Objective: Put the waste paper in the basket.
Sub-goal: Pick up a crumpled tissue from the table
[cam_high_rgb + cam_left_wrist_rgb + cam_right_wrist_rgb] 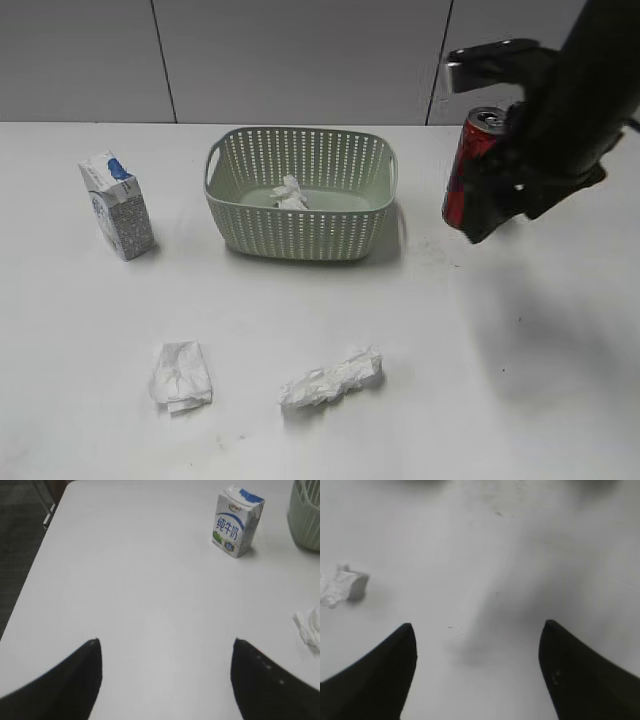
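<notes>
Pale green basket (300, 195) at the back middle of the white table (500, 400), perforated walls, handle cutouts at the ends. One wad of waste paper (290, 193) already inside, on the basket floor. Two more wads out on the table near the front edge of the exterior view: a flatter, squarish wad (181, 375) toward the left, an elongated wad (332, 378) toward the middle, well apart from each other and from the basket. White-and-blue carton (118, 205) upright to the left of the basket, near it but not touching. Red can (472, 165) upright to the right of the basket, partly hidden behind the dark right arm (560, 110) reaching in from the upper right.

Left hand (165, 680) spread wide, nothing between the two dark fingers (75, 680), bare table beneath. Same carton (236, 521) ahead in the left wrist view, a sliver of the basket (306, 515) at the upper right edge, and the edge of a paper wad (310, 625) at the far right.

Right hand (477, 675) likewise released, fingers (580, 680) far apart and holding nothing, above bare, blurred table. End of a crumpled wad (342, 586) at the left edge of the right wrist view, clear of the fingers.
</notes>
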Controlling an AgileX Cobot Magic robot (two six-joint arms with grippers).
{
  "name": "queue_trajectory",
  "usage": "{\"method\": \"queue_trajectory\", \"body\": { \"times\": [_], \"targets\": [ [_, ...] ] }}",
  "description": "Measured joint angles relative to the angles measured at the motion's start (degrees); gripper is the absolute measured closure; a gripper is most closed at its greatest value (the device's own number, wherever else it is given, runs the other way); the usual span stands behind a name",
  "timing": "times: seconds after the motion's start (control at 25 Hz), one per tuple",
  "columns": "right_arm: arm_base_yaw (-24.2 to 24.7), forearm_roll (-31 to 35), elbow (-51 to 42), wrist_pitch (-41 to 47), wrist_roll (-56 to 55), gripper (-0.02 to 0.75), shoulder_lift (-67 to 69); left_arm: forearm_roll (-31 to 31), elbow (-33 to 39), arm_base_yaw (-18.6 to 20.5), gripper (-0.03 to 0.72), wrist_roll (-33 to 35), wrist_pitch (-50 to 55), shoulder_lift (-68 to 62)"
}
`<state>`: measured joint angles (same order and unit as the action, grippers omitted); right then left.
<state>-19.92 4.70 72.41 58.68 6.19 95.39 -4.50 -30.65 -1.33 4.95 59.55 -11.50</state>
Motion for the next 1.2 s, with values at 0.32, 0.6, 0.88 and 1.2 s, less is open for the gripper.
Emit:
{"method": "queue_trajectory", "body": {
  "times": [0.32,0.6,0.88,1.2],
  "targets": [
    [13.80,-0.49,-1.33,3.91,0.50,0.165,-7.13,-1.74,-7.14,-0.91,0.098,1.12,-1.86,-20.85],
    [15.14,0.25,-15.20,1.05,0.56,0.167,-21.56,-3.26,-12.37,-6.88,0.098,1.64,-3.49,-38.72],
    [15.14,0.17,-31.74,-2.34,0.61,0.167,-39.47,-3.26,-18.05,-18.86,0.098,0.66,-4.87,-55.34],
    [15.14,0.17,-44.44,-2.79,0.50,0.167,-64.30,-3.32,-19.04,-28.23,0.113,-6.15,-11.39,-71.34]
  ]
}}
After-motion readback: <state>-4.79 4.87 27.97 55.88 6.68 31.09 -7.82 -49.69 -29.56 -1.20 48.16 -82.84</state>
